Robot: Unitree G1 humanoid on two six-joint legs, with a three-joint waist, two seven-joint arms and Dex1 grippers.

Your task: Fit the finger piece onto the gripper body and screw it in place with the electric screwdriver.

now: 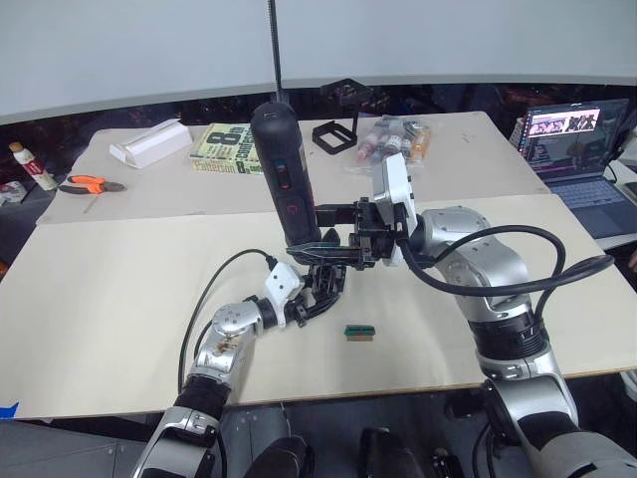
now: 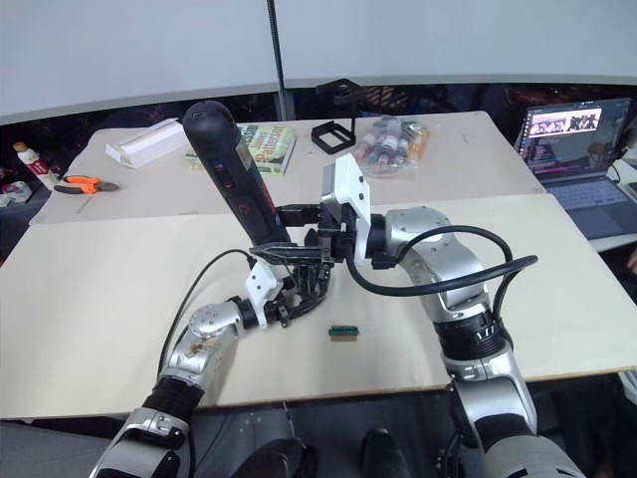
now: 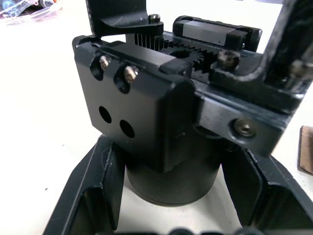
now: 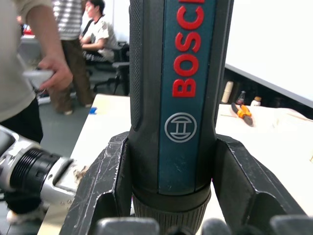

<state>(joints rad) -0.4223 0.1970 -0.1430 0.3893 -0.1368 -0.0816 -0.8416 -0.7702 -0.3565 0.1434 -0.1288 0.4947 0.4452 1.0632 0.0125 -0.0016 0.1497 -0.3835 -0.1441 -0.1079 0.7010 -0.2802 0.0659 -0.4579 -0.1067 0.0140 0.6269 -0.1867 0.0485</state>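
The electric screwdriver (image 1: 282,164) is a long black cylinder with red-ringed buttons. It stands nearly upright over the middle of the table, nose down. My right gripper (image 1: 320,235) is shut on its lower end, and in the right wrist view my fingers (image 4: 105,186) clamp both sides of its barrel (image 4: 178,98). Just below, my left gripper (image 1: 320,285) is shut on the gripper body (image 3: 146,117), a black block with screws, holes and a toothed gear on top. A black piece (image 3: 120,17) with a screw rises from the body's top edge; I cannot tell whether it is the finger piece. The screwdriver's bit is hidden.
A tiny green block (image 1: 359,333) lies on the table close in front of the grippers. At the back are orange-handled pliers (image 1: 90,184), a white box (image 1: 149,142), a book (image 1: 231,147), a black square frame (image 1: 333,134) and a bag of small bottles (image 1: 395,139). A laptop (image 1: 577,139) sits far right. People stand beyond the table.
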